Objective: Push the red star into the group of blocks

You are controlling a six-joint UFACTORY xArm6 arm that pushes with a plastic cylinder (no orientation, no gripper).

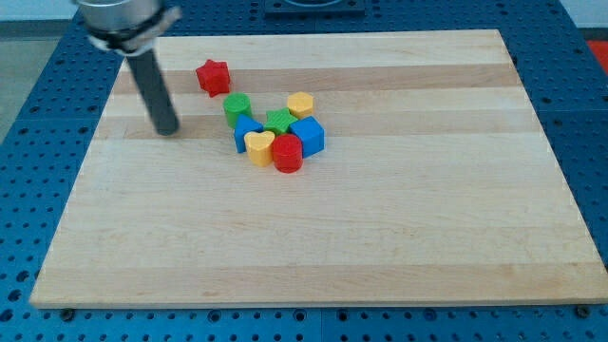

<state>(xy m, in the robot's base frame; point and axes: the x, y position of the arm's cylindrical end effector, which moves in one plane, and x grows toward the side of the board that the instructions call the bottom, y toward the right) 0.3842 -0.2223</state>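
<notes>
The red star lies on the wooden board near the view's top left, apart from the group. The group sits just right and below it: a green cylinder, a green star, a yellow hexagon, a blue cube, a blue block, a yellow heart and a red cylinder. My tip rests on the board left of the group, below and left of the red star, touching no block.
The board lies on a blue perforated table. The rod's metal mount hangs over the board's top left corner.
</notes>
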